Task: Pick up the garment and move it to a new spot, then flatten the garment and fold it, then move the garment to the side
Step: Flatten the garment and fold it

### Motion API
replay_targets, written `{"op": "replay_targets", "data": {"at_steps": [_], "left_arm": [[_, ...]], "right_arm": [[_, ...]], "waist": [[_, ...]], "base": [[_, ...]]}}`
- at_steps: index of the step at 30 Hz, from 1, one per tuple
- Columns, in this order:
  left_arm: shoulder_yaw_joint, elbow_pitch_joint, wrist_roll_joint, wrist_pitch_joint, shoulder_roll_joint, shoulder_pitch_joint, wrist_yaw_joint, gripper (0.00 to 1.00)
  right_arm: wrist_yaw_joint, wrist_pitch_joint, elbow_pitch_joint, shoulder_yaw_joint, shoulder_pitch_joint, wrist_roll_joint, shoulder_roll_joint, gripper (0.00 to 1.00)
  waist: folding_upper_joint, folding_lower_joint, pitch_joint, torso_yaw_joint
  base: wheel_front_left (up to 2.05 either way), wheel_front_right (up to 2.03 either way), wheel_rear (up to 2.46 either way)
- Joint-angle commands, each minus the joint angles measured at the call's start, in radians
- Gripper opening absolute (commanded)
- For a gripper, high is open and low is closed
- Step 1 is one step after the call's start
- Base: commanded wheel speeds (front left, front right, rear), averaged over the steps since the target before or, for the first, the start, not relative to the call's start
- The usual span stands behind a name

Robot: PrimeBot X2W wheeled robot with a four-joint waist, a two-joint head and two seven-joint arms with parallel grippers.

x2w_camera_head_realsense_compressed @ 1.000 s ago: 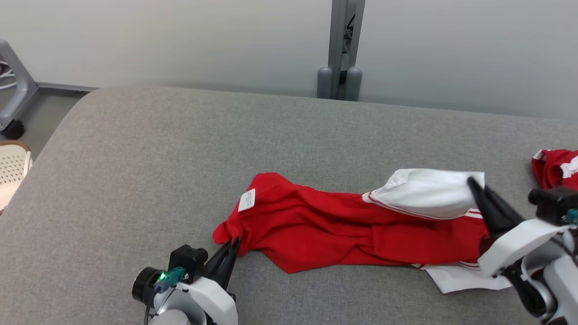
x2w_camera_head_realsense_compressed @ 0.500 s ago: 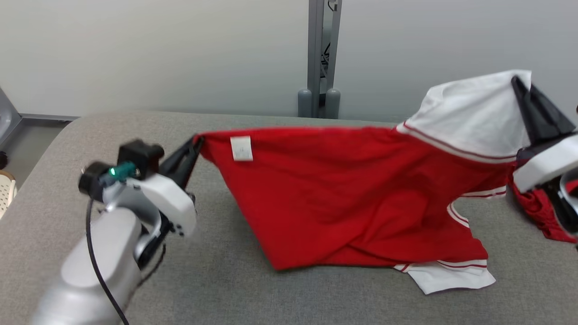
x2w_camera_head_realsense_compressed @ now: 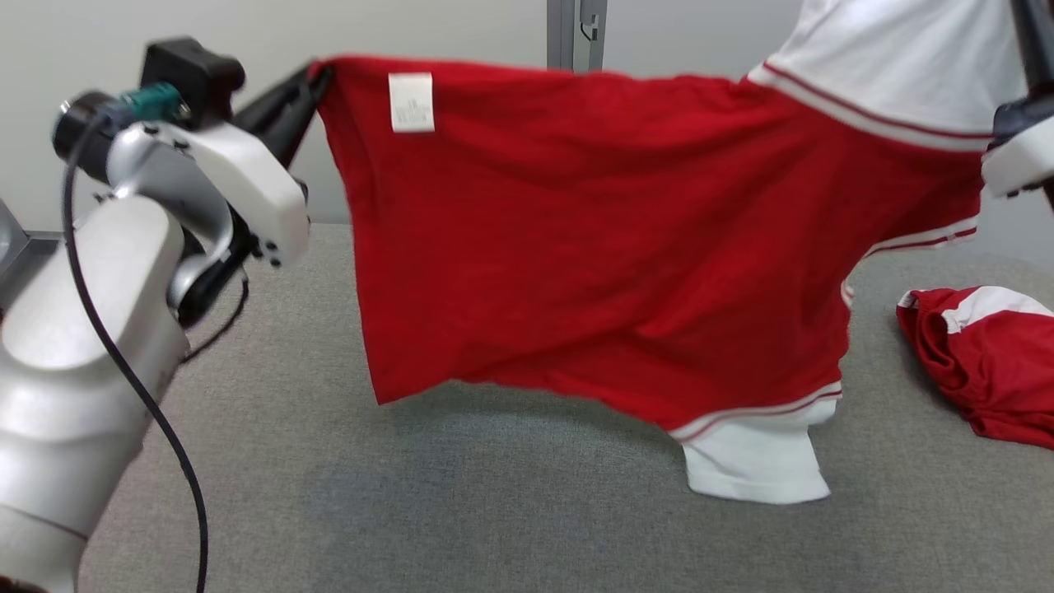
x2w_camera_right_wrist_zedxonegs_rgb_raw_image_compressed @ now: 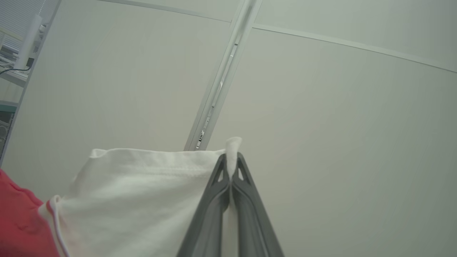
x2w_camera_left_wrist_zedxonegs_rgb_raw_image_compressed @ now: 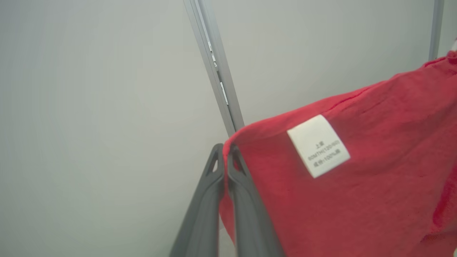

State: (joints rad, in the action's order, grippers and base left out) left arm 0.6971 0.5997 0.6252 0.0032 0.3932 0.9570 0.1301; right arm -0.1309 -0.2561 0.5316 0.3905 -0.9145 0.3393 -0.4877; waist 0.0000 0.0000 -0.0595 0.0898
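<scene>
Pickup done: garment (x2w_camera_head_realsense_compressed: 576, 247) hangs above the counter (x2w_camera_head_realsense_compressed: 494, 511), left pincer (x2w_camera_left_wrist_zedxonegs_rgb_raw_image_compressed: 225, 157) and right pincer (x2w_camera_right_wrist_zedxonegs_rgb_raw_image_compressed: 232, 167) each clamped on an edge. Placing, flattening and folding are left.

A: Fig. 1, head view: what differs from a second ago?
B: I have raised the garment (x2w_camera_head_realsense_compressed: 593, 247) off the grey surface (x2w_camera_head_realsense_compressed: 329, 511): left gripper (x2w_camera_head_realsense_compressed: 311, 76) from 7 to 10 o'clock, right gripper (x2w_camera_right_wrist_zedxonegs_rgb_raw_image_compressed: 231, 160) from 4 to 2 o'clock; only the white sleeve (x2w_camera_head_realsense_compressed: 753, 469) reaches down.
</scene>
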Motion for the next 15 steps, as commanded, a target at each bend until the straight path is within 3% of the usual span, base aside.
{"op": "replay_targets", "data": {"at_steps": [1, 6, 15], "left_arm": [[-0.006, 0.007, -0.003, -0.01, 0.003, 0.025, -0.001, 0.0], [-0.009, 0.066, -0.046, -0.062, -0.018, 0.09, -0.057, 0.0], [0.036, 0.126, -0.052, 0.032, -0.005, 0.127, -0.032, 0.0]], "right_arm": [[0.0, -0.004, 0.002, -0.005, -0.012, -0.01, -0.004, 0.0], [0.0, -0.009, 0.019, -0.003, -0.054, -0.05, 0.012, 0.0], [0.0, 0.016, 0.042, 0.099, -0.11, 0.001, -0.013, 0.0]], "waist": [[0.0, 0.0, 0.0, 0.0], [0.0, 0.0, -0.002, 0.008], [0.0, 0.0, 0.059, 0.009]], "base": [[0.0, 0.0, 0.0], [0.0, 0.0, 0.0], [0.0, 0.0, 0.0]]}}
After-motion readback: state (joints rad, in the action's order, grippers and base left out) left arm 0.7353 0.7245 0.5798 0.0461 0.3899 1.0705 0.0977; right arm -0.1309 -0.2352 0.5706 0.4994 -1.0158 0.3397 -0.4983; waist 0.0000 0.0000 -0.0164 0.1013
